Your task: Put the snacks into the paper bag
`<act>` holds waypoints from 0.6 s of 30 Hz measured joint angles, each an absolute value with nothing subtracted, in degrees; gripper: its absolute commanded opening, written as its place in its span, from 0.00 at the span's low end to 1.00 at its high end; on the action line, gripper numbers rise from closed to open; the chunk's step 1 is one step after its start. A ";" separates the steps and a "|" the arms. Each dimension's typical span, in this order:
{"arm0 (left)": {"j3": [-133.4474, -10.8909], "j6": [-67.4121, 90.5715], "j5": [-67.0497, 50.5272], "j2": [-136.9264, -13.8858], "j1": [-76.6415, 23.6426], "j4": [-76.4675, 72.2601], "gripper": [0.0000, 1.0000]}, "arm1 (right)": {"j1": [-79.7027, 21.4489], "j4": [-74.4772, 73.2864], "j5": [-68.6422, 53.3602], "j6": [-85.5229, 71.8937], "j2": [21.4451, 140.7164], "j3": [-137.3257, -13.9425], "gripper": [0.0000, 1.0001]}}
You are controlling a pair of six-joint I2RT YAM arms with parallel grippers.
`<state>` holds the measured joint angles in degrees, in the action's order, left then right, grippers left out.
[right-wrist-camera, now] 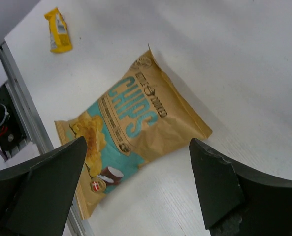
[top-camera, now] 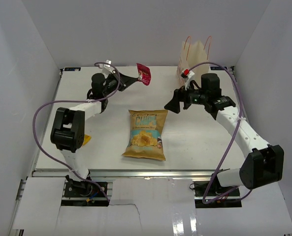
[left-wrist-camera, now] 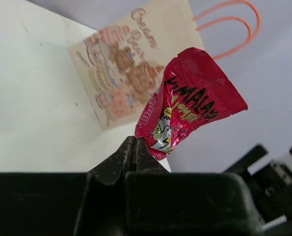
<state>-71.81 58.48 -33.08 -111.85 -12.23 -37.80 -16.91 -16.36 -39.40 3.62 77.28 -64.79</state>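
My left gripper (top-camera: 135, 78) is shut on the bottom edge of a pink-red snack packet (top-camera: 144, 73) and holds it in the air at the back of the table; the wrist view shows the packet (left-wrist-camera: 187, 101) hanging off the closed tips. The cream paper bag (top-camera: 194, 58) with orange loop handles stands at the back right, also in the left wrist view (left-wrist-camera: 131, 64). The yellow-and-blue chips bag (top-camera: 146, 134) lies flat mid-table. My right gripper (top-camera: 174, 105) is open and empty, hovering right of the chips bag (right-wrist-camera: 131, 132). A small yellow packet (right-wrist-camera: 57, 30) lies near the left edge.
White walls enclose the table on the left, back and right. The yellow-orange packet (top-camera: 86, 140) lies partly behind my left arm's base link. A metal rail (right-wrist-camera: 25, 113) runs along the table's near edge.
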 measured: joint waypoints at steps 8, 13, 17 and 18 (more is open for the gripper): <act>-49.76 58.41 -37.87 -90.85 -14.79 -39.68 0.00 | -23.46 -7.86 -32.93 -9.54 80.07 -72.79 0.91; -42.76 58.85 -38.20 -81.52 -16.56 -39.94 0.00 | -27.16 -6.59 -31.31 -12.36 81.28 -73.80 0.99; -39.00 59.27 -37.89 -76.47 -17.39 -39.90 0.00 | -30.26 -5.67 -31.20 -13.23 81.30 -73.41 0.93; -38.39 59.37 -37.87 -75.68 -17.45 -39.88 0.00 | -30.94 -5.61 -31.22 -13.30 81.30 -73.25 0.89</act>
